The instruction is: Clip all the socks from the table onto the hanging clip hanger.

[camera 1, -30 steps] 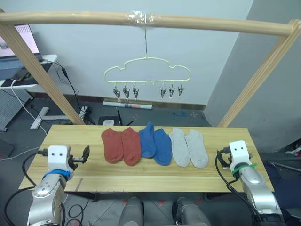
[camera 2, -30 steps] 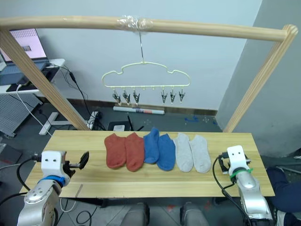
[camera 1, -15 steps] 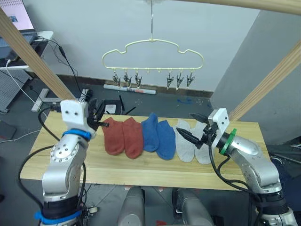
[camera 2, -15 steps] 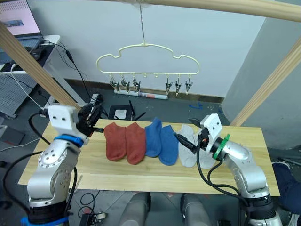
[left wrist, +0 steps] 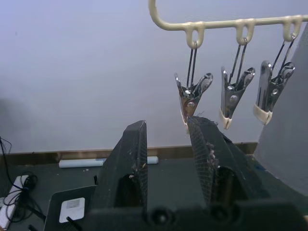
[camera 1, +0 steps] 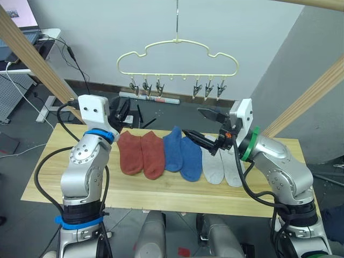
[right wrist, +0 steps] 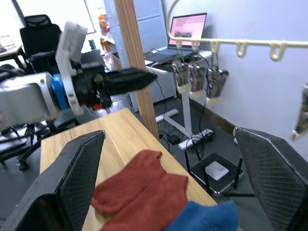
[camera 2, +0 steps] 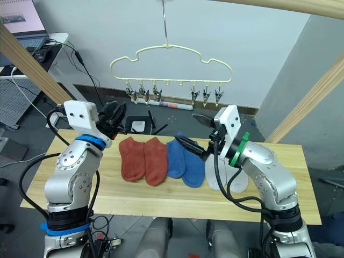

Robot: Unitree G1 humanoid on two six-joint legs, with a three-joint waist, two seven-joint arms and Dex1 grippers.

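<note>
The six socks [camera 1: 180, 157] lie in a close row across the middle of the table [camera 1: 48, 177], edges touching or overlapping, so there is no gap between them; bare wood lies open along the near edge and at both ends. Above them hangs the clip hanger [camera 1: 178, 60], with open air between its clips [camera 1: 145, 88] and the socks. The right gripper [camera 1: 205, 130], fingers spread wide, occupies that air over the blue pair. The left gripper [left wrist: 166, 144] sits just below the leftmost clips. Slanted wooden poles [camera 1: 32, 59] flank both sides.
</note>
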